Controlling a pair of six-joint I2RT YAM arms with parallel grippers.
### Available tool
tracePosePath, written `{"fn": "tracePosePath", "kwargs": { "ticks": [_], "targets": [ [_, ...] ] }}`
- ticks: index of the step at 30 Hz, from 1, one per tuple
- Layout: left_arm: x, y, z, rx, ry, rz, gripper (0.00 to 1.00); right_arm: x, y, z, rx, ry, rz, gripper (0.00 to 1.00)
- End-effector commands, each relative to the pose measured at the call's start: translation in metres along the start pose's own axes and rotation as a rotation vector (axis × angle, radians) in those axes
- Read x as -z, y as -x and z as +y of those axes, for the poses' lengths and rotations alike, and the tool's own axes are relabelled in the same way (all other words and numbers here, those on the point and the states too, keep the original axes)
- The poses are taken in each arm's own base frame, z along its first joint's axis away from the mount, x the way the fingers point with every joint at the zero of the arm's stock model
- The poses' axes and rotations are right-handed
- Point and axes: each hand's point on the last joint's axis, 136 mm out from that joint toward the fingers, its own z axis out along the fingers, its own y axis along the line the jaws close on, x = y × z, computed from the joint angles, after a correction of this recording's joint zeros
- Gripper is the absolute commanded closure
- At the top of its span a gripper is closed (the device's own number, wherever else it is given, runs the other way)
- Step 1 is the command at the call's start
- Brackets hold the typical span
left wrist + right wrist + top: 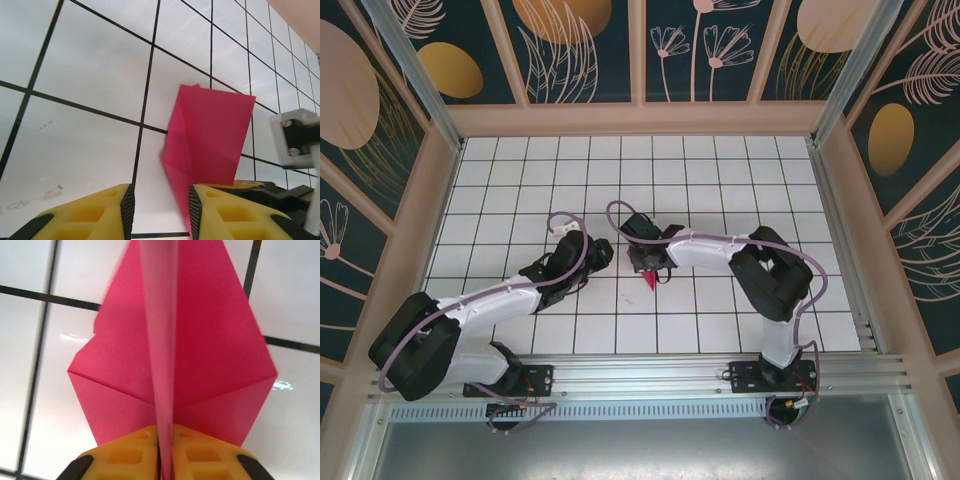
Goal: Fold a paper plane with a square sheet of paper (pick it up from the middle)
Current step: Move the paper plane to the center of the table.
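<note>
Between right pincer (164, 432) fingers: centre ridge of paper plane (215, 365), clamped; wings spread either side above bench (30, 390).
Ahead of left pincer (160, 192): same paper, just beside one finger; jaws apart, nothing gripped.
Step advice: grip ridge firmly; flatten both wings evenly, creases symmetrical.

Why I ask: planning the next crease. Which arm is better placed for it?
Right, probably. The right end effector is shut on the raised centre fold of the paper, flaps spread either side. The left end effector is open, the paper's edge beside one finger, ungripped.
</note>
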Motion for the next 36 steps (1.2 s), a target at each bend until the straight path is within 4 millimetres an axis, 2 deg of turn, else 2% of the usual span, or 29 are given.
{"fn": "tracePosePath", "kwargs": {
  "ticks": [1,5,8,10,13,17,22,27,30,32,36],
  "targets": [
    [0.002,-0.002,0.012,0.011,0.037,-0.013,0.63,-0.008,-0.005,-0.005,0.002,-0.028,0.047,0.76],
    [0.001,-0.005,0.014,0.014,0.032,-0.001,0.63,-0.013,-0.010,-0.005,-0.007,-0.030,0.067,0.70],
    [0.000,-0.005,0.012,0.014,0.027,-0.001,0.63,-0.015,-0.016,-0.008,-0.012,-0.042,0.081,0.68],
    [-0.001,-0.006,0.011,0.016,0.023,0.003,0.63,-0.016,-0.018,-0.010,-0.013,-0.053,0.080,0.70],
    [-0.004,-0.008,0.009,0.015,0.014,0.015,0.63,-0.018,-0.020,-0.009,-0.011,-0.053,0.085,0.78],
    [-0.007,-0.012,0.008,0.014,0.012,0.033,0.63,-0.028,-0.030,-0.010,-0.008,-0.071,0.110,0.78],
    [-0.009,-0.013,0.008,0.016,0.006,0.039,0.63,-0.041,-0.047,-0.011,-0.038,-0.060,0.158,0.72],
    [-0.009,-0.014,0.007,0.015,0.005,0.042,0.63,-0.044,-0.049,-0.010,-0.052,-0.057,0.161,0.67],
    [-0.010,-0.014,0.006,0.013,0.004,0.044,0.63,-0.045,-0.049,-0.011,-0.065,-0.044,0.172,0.67],
    [-0.010,-0.014,0.006,0.011,0.005,0.047,0.63,-0.049,-0.054,-0.012,-0.078,-0.028,0.187,0.72],
    [-0.012,-0.016,0.006,0.011,0.004,0.054,0.63,-0.059,-0.066,-0.016,-0.086,-0.035,0.215,0.73]
  ]
}}
